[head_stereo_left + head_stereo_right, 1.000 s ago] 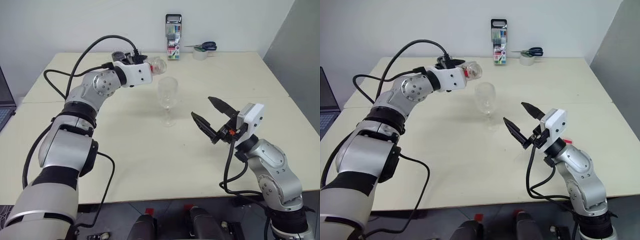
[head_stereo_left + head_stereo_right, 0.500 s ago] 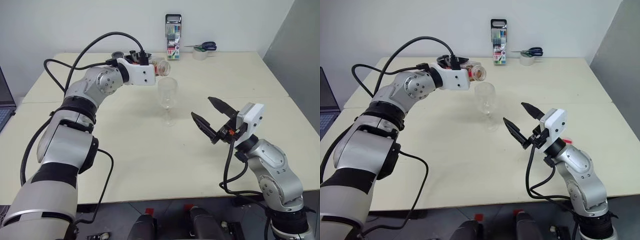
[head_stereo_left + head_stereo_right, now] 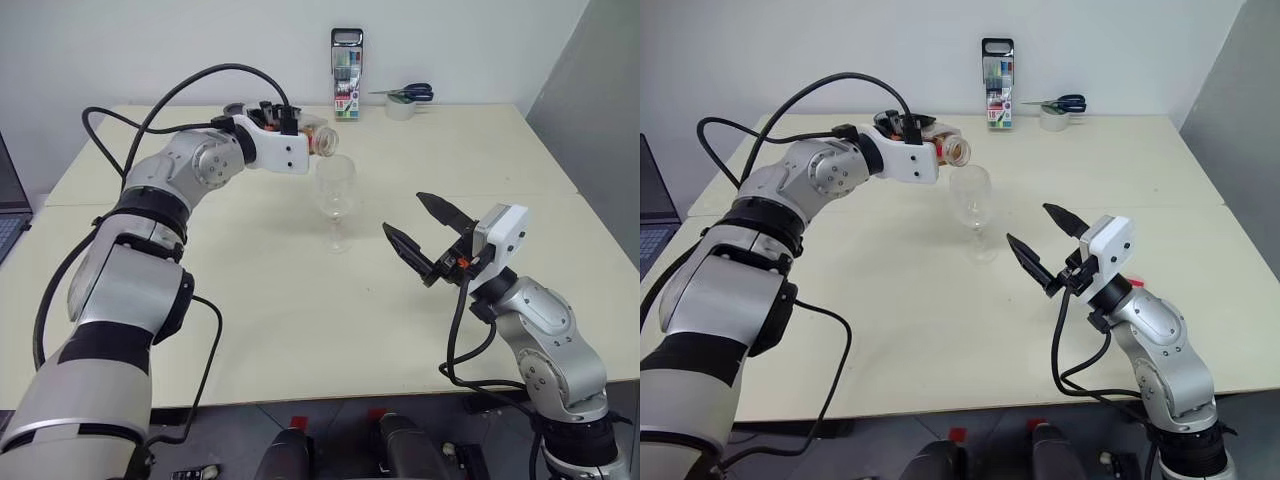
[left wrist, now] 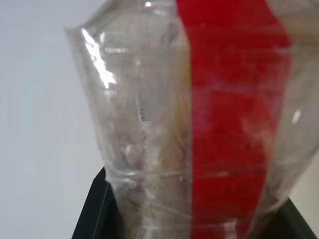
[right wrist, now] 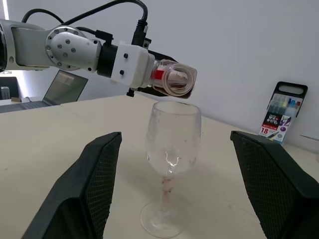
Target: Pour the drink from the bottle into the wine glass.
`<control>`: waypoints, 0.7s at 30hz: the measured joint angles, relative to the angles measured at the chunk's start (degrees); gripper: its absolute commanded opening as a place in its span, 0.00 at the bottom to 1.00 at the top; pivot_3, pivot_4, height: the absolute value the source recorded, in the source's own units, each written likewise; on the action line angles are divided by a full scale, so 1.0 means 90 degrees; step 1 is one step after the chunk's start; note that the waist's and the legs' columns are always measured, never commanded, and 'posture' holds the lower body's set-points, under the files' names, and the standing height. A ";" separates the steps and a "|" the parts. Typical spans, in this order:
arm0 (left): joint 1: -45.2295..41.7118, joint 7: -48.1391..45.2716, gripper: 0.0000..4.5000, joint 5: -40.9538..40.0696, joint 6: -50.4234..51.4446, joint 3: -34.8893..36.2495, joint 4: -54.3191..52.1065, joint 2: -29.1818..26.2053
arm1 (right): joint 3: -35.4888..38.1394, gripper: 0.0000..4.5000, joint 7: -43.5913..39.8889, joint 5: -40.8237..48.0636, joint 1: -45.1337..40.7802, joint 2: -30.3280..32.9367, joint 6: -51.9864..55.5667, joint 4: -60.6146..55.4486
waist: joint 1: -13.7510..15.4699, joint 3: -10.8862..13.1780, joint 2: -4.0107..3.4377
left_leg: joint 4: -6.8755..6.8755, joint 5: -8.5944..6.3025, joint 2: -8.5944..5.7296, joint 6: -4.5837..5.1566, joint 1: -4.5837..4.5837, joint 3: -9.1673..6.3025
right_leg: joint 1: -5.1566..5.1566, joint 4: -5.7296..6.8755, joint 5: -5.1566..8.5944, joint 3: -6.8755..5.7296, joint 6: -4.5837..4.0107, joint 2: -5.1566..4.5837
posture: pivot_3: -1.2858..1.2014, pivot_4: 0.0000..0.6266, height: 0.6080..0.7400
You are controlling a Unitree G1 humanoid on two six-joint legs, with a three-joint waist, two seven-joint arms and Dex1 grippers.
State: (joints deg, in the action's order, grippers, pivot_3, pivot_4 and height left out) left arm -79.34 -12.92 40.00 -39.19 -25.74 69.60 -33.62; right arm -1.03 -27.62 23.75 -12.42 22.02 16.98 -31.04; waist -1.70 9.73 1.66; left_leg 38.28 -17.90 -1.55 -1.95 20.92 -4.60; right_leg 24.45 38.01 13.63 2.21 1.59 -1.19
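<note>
My left gripper (image 3: 298,127) is shut on the bottle (image 3: 322,140), a small clear plastic one with a red label strip (image 4: 234,124). It lies nearly level, its open mouth (image 5: 180,79) just above the rim of the wine glass (image 3: 335,195). A little amber drink (image 3: 958,150) shows inside near the mouth; I see no stream. The clear stemmed glass (image 5: 172,137) stands upright on the table, a reddish-brown tint in its stem. My right gripper (image 3: 402,212) hangs open and empty to the right of the glass, its fingers (image 5: 99,174) apart and pointing at it.
A tall marker-pen case (image 3: 346,88) stands at the table's far edge, with a tape roll and scissors (image 3: 403,105) to its right. A laptop (image 3: 8,210) sits at the far left. A seam in the cream tabletop (image 3: 250,300) runs behind the glass.
My left wrist has rolled and the bottle has tipped further, its mouth coming down toward the glass rim. The right arm and the glass have stayed put.
</note>
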 measured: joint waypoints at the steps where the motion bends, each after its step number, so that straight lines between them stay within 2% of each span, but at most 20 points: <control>1: -0.0013 0.0033 0.37 0.0056 -0.0004 -0.0043 0.0000 -0.0007 | 0.0004 0.83 -0.0005 0.0000 0.0000 0.0006 0.0000 0.0002 | 0.0000 0.0000 0.0000 | 0.0000 0.0000 -0.0001 0.0000 0.0000 0.0000 | 0.0000 0.0000 0.0000 0.0000 0.0000 0.0000 | 0.52 0.24 1.00; 21: -0.0160 0.0395 0.37 0.0360 -0.0037 -0.0324 0.0064 -0.0049 | 0.0044 0.83 -0.0029 -0.0003 0.0000 0.0012 -0.0001 0.0095 | 0.0000 0.0000 0.0000 | 0.0005 0.0000 -0.0002 0.0000 0.0000 0.0004 | 0.0000 0.0004 0.0000 0.0000 0.0000 0.0000 | 0.52 0.24 1.00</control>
State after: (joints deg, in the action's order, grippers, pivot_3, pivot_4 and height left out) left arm -80.78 -9.37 43.24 -39.52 -28.66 70.18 -34.06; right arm -0.63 -27.89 23.73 -12.42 22.13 16.98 -30.18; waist -1.71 9.73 1.66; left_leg 38.32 -17.90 -1.56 -1.95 20.92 -4.56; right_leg 24.45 38.05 13.63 2.21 1.59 -1.19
